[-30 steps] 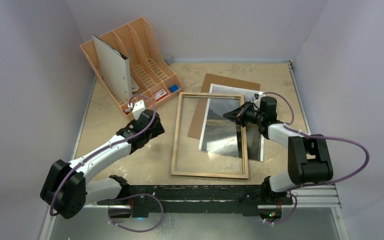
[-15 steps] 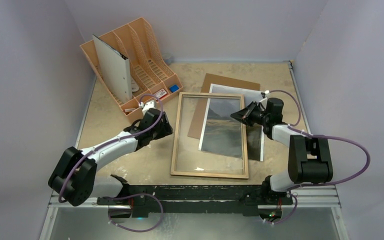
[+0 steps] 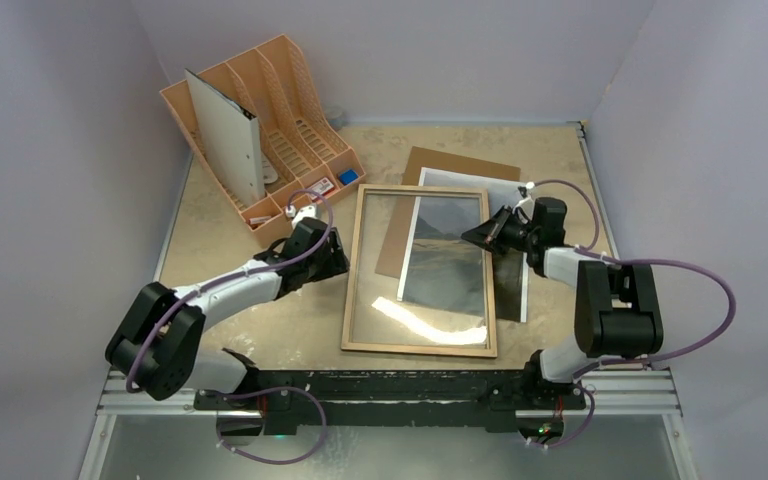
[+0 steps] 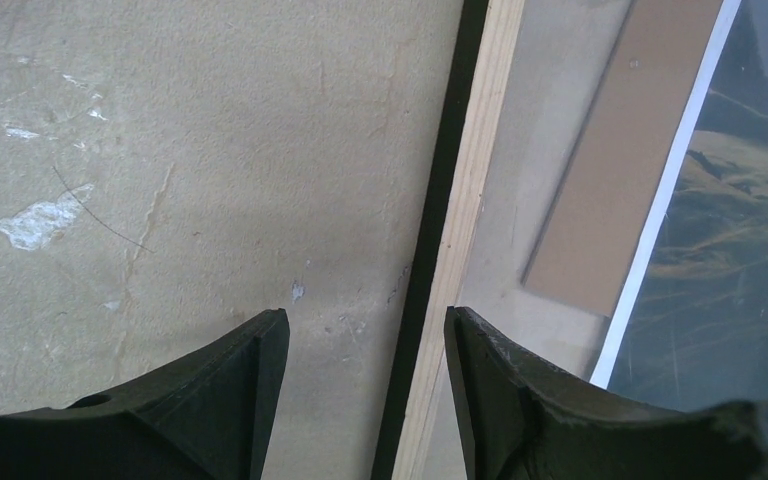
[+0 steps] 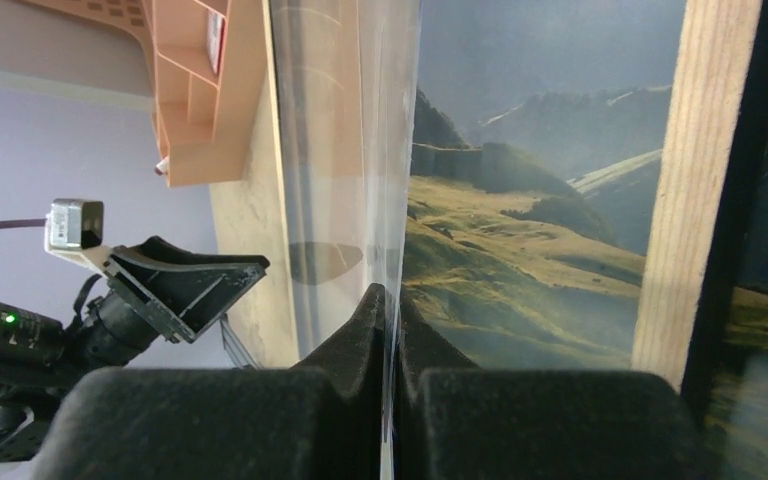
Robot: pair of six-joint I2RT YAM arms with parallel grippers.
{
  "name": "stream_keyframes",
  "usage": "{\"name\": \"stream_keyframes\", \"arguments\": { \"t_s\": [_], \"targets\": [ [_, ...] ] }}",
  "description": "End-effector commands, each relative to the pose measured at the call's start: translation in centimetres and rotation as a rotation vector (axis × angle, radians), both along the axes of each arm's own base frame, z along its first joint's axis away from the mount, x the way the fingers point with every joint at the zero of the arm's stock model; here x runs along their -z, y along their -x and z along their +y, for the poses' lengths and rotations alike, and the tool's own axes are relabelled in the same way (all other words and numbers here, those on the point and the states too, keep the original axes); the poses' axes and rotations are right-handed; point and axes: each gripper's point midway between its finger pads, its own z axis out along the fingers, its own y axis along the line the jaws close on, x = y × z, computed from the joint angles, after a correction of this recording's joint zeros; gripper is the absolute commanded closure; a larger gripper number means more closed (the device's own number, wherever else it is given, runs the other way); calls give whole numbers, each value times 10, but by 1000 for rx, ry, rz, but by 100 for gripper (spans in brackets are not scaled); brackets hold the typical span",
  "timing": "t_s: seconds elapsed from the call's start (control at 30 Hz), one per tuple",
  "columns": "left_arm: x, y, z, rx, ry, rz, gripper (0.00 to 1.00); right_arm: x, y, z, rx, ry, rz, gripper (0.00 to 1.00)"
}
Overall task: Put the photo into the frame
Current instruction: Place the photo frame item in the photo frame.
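Top external: L end effector [image 3: 334, 262], part open, moved nearer frame [image 3: 352, 270]; R end effector [image 3: 470, 236] shut.

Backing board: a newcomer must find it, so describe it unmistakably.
On the beige table, look at the back, beyond the wooden frame. The backing board lies flat there, partly under the photo and frame; it is the only plain brown sheet, with no picture, glass or rim.

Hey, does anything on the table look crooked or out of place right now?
Yes. The photo lies under the frame, slightly askew to it, its right edge poking out past the frame's right rim. The brown backing board also sits skewed beneath.
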Motion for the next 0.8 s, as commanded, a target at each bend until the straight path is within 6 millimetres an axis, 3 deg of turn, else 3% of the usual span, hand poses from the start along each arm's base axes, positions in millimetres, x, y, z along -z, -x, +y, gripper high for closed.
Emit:
{"name": "stream_keyframes", "arguments": {
  "t_s": [0.0,0.23,0.37,0.77],
  "targets": [
    [-13,-13,-11,38,28,-45,39,-1,-2,1,-78,24,-23,100],
    [-5,-13,-15,75,17,-24,39,13,-4,-12,-85,82,5,100],
    [-1,-13,-20,96,22,-15,39,11,-10,-15,-94,104,-36,100],
    [4,-13,-25,113,38,2,44,-44,2,-1,-133,17,-272,100]
  ]
}}
